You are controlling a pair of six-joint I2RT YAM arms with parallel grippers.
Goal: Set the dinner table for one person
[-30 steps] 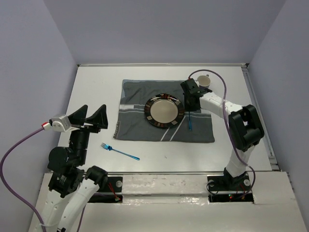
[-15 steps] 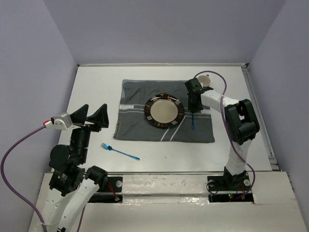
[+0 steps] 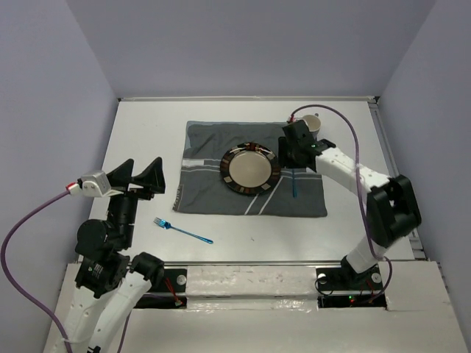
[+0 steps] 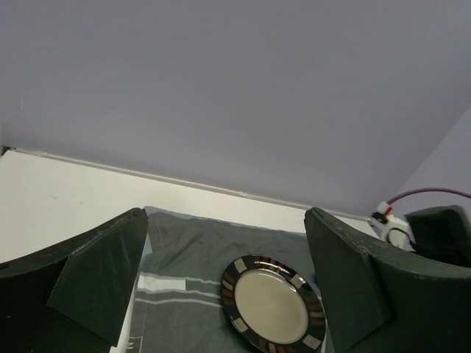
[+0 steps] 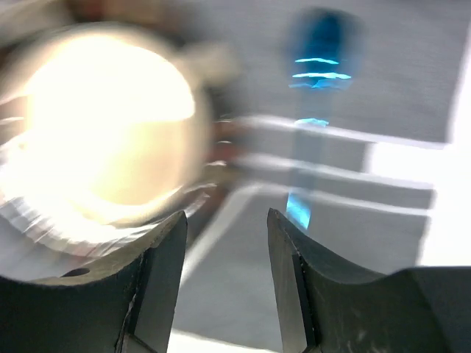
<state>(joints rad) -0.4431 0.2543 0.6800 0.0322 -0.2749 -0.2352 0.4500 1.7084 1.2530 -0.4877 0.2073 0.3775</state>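
Hovering above the right part of the dark grey cloth (image 3: 213,147), the right end effector (image 3: 287,153) has its two fingers parted by a modest gap, and nothing sits between them. Its wrist view is badly blurred. It shows a bright plate (image 3: 251,170) to the left of the fingers and a blue utensil (image 3: 294,182) ahead and to the right. The utensil lies on the cloth just beside the plate's right edge, and its kind cannot be made out.

The plate has a dark patterned rim and a pale shiny centre, and it rests near the middle of the cloth. A light-coloured cup (image 3: 313,123) stands by the cloth's far right corner, partly hidden behind the right arm.

The white counter (image 3: 147,132) fills the middle of the top view, walled by pale lavender panels (image 3: 243,44) on the left, far and right sides. The cloth is spread on the counter's central area.

The left end effector (image 3: 140,179) is held up off the counter at the near left, with its fingers spread wide and empty. Its wrist view looks between them toward the cloth and plate. A blue fork (image 3: 182,230) lies flat on the bare counter, near the cloth's near left corner but apart from it, with its tines pointing left.
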